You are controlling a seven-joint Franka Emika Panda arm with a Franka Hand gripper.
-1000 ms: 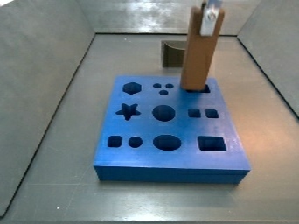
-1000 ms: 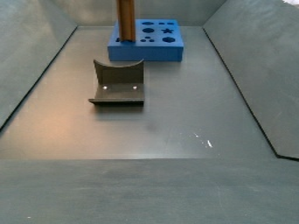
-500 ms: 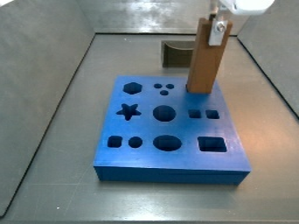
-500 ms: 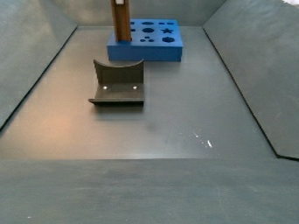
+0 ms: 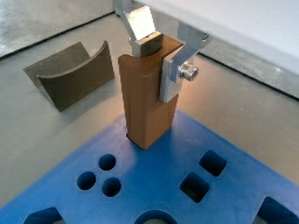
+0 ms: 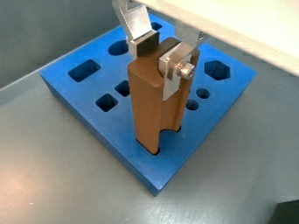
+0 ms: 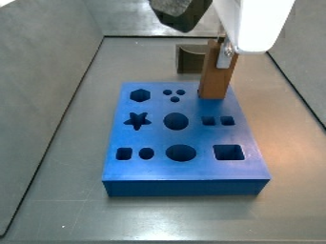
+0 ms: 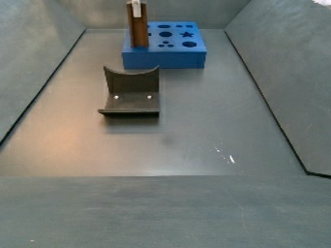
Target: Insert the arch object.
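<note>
The arch object [image 7: 214,76], a tall slim brown wooden bar, stands upright with its lower end in a slot at the far right of the blue board [image 7: 152,162]. It shows in both wrist views [image 5: 146,105] [image 6: 155,101] and in a side view [image 8: 135,24]. My gripper [image 7: 226,52] is straight above it, its silver fingers [image 5: 176,72] [image 6: 177,63] shut on the bar's top end. The gripper [image 5: 159,54] [image 6: 160,51] holds the bar from two sides. The bar's bottom end is hidden inside the slot.
The board [image 8: 175,58] [image 5: 152,172] [image 6: 65,87] has several other holes: star, hexagon, round and square. A dark grey fixture with a curved notch [image 8: 130,92] [image 5: 70,74] stands on the floor beside the board, partly behind the bar [image 7: 192,57]. Grey walls enclose the floor.
My gripper has moved down with the bar. The bar now stands lower, sunk deeper into the board's slot.
</note>
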